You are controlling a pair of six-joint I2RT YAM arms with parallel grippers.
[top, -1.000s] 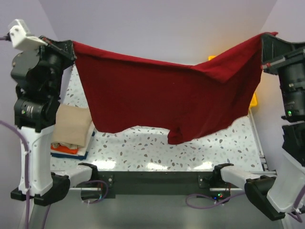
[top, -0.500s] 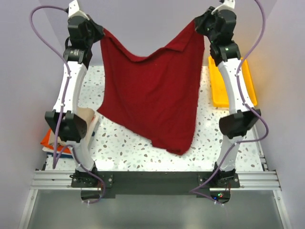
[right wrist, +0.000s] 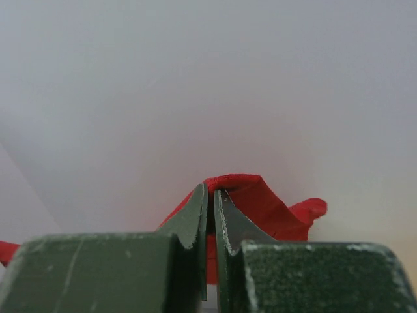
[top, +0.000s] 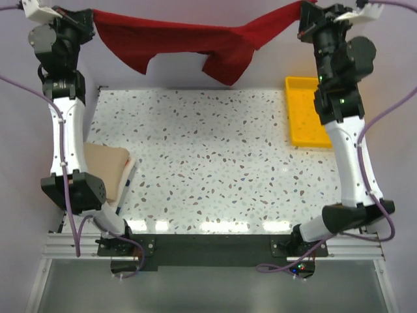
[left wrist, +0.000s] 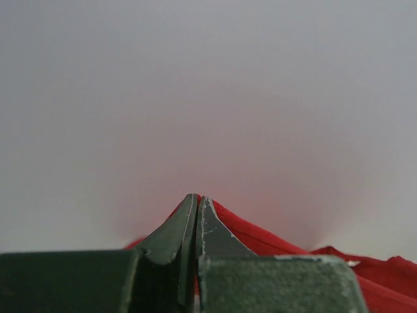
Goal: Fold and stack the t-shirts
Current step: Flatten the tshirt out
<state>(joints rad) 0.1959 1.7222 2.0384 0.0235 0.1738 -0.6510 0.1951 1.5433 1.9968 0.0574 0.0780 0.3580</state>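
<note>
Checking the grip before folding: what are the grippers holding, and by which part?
The dark red t-shirt, stretched between them: left gripper pinches one upper end, right gripper the other.

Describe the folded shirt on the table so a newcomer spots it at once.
Start at the speckled table and go to its left edge, beside the left arm. A tan folded shirt lies flat there, pale, unlike the dark red shirt held up in the air at the far side.
</note>
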